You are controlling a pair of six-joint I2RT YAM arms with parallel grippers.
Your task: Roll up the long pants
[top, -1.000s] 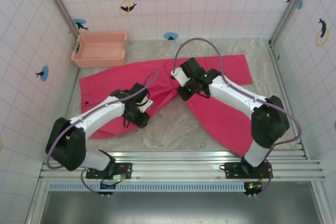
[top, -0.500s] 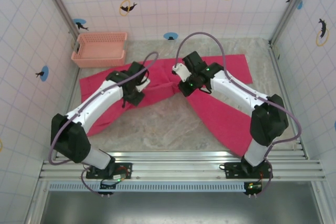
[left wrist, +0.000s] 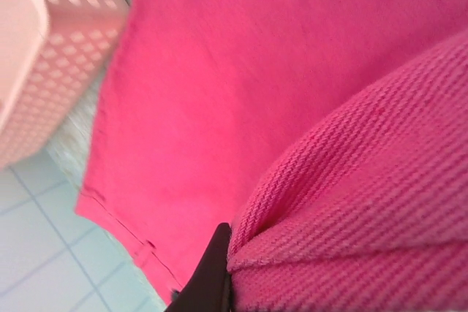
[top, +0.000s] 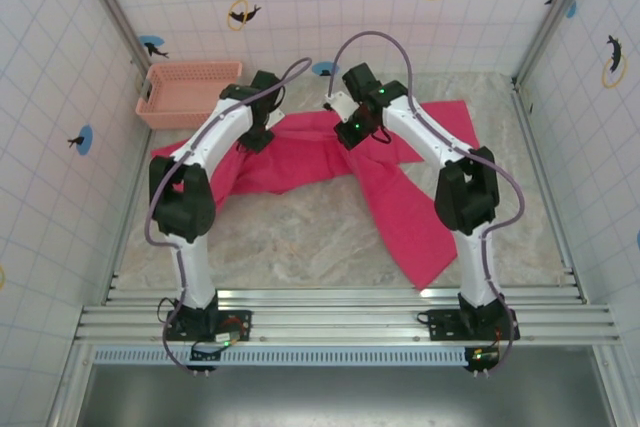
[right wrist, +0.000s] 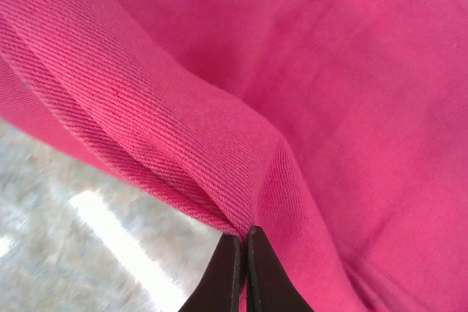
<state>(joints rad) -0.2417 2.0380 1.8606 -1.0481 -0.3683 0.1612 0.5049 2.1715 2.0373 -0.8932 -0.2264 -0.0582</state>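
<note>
The long pants [top: 400, 197] are bright magenta and lie across the back half of the marble table, one leg running left and the other toward the front right. My left gripper [top: 258, 133] is shut on a bunched fold of the pants near the basket. One dark finger [left wrist: 216, 268] presses against thick fabric [left wrist: 351, 195] that hides the other. My right gripper [top: 352, 131] is shut on the pants near the crotch. Its closed fingertips [right wrist: 245, 250] pinch a raised fold of the pants [right wrist: 183, 122].
A pale pink lattice basket [top: 188, 93] stands at the back left, close to the left arm, with its corner [left wrist: 44, 49] beside the pants' hem. Tiled walls enclose three sides. Bare marble [top: 290, 242] lies in front, up to the metal rail [top: 340, 309].
Both arms have stretched toward the back wall, pulling the pants' middle with them. The left gripper has shut on the fabric and moved up beside the basket.
</note>
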